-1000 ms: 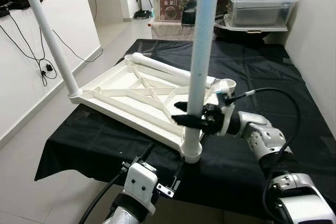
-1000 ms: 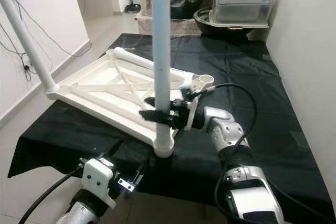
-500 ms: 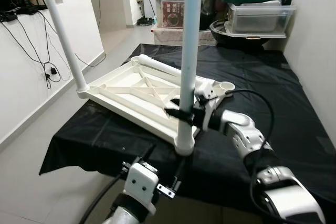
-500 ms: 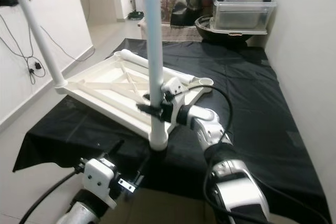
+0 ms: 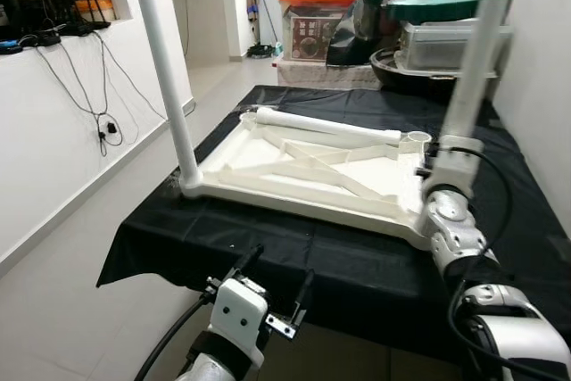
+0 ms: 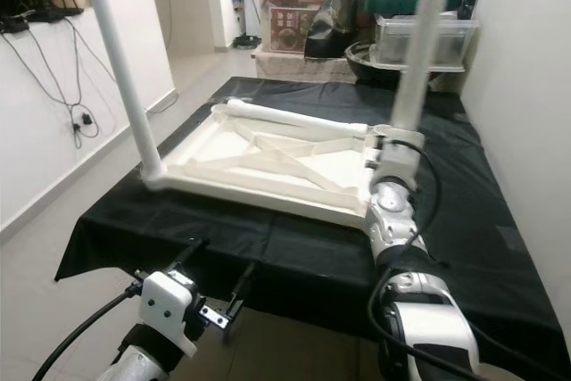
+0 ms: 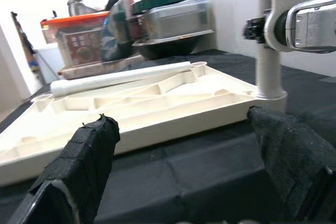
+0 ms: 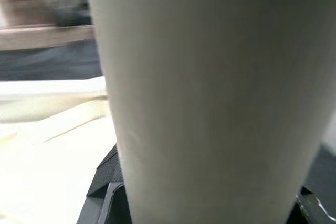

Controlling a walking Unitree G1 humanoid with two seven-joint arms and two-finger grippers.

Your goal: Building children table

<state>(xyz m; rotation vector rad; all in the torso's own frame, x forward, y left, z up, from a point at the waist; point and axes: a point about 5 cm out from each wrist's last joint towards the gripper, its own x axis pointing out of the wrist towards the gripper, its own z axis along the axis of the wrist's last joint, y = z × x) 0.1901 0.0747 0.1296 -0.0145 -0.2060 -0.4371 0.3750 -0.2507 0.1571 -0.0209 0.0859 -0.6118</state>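
The white children's table top [image 5: 303,171] lies upside down on a black-covered table [image 5: 268,256]. One white leg [image 5: 169,86] stands in its left corner. A second upright leg [image 5: 471,69] stands in the near right corner, and my right gripper [image 5: 446,153] is shut on it low down; up close, this leg [image 8: 210,77] sits between the black fingers [image 8: 105,192]. A loose leg [image 5: 330,125] lies along the far edge, next to an open socket [image 5: 416,138]. My left gripper [image 7: 189,182] hangs open and holds nothing, low in front of the table's edge.
Plastic storage boxes [image 5: 321,15], a green-lidded pot [image 5: 437,6] and a clear tub crowd the far end of the table. A white wall runs close on the right. On the left are a wall with hanging cables [image 5: 98,104] and open tiled floor.
The whole view has shifted slightly. The table top has swung round, so the gripped leg now stands far to the right. My right forearm went from reaching sideways to reaching forward to the leg.
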